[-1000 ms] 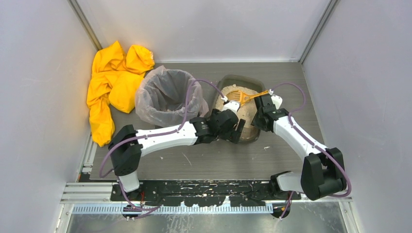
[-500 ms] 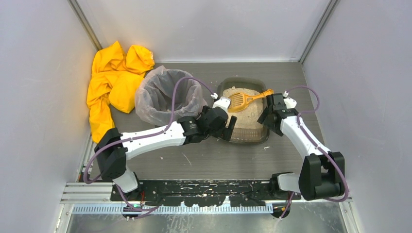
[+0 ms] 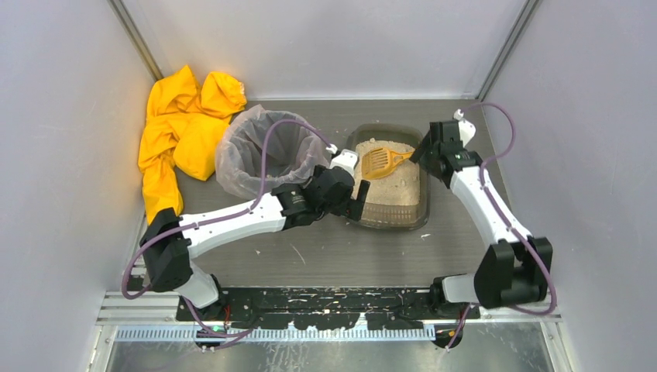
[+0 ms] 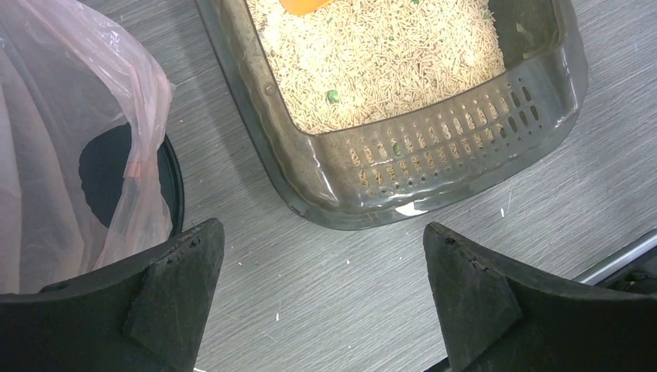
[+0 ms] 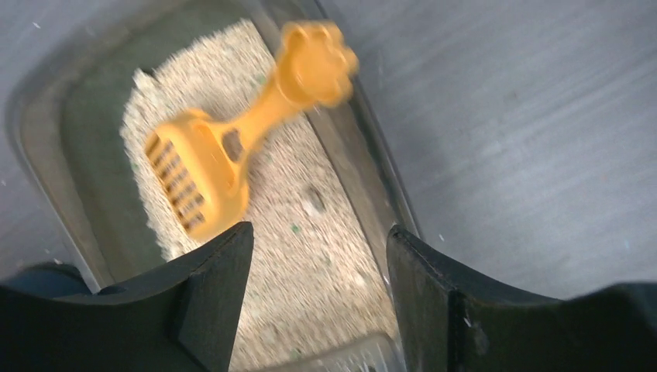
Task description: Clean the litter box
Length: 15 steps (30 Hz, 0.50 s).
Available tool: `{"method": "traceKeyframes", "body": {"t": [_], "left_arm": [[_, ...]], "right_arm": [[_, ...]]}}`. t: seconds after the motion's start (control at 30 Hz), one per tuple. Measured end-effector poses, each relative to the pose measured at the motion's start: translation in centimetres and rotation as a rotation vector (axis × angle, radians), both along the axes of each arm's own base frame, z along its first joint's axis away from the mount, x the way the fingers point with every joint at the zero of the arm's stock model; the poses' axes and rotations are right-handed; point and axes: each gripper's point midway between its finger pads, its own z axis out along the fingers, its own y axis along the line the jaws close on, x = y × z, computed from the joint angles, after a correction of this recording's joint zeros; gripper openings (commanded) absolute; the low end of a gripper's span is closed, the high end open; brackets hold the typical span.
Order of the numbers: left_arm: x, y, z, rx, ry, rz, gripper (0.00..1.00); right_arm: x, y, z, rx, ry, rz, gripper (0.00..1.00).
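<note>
**catdad22:** What's where, left to right?

**binbot:** Crumpled yellow cloth (image 3: 182, 139) far left, then the bag-lined bin (image 3: 267, 151). The left gripper (image 4: 321, 260) sits between the bin and the litter box (image 3: 387, 217), fingers spread wide and empty, with the box's near end just ahead of it.

**catdad22:** And the right side?

**binbot:** The box is mid-table, with the orange scoop (image 3: 380, 161) lying on the litter and its handle over the right rim. The right gripper (image 5: 318, 263) is up over the far right corner, fingers apart, gripping nothing.

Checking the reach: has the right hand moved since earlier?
Yes. The right hand moved toward the far wall, to the far right corner of the litter box, closer to the scoop's handle.
</note>
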Motion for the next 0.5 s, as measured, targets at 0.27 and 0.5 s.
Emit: {"method": "traceKeyframes", "body": {"t": [0.27,0.5], "left_arm": [[-1.0,1.5,0.3,-0.015,0.004,-0.004,0.98],[-1.5,3.0,1.6,-0.044,-0.025,0.01,0.98]], "right_arm": [[6.7,-0.3,-0.7,0.015,-0.006,0.01,0.67],[7.8,-1.9,-2.8,0.048,0.027,-0.002,0.67]]}}
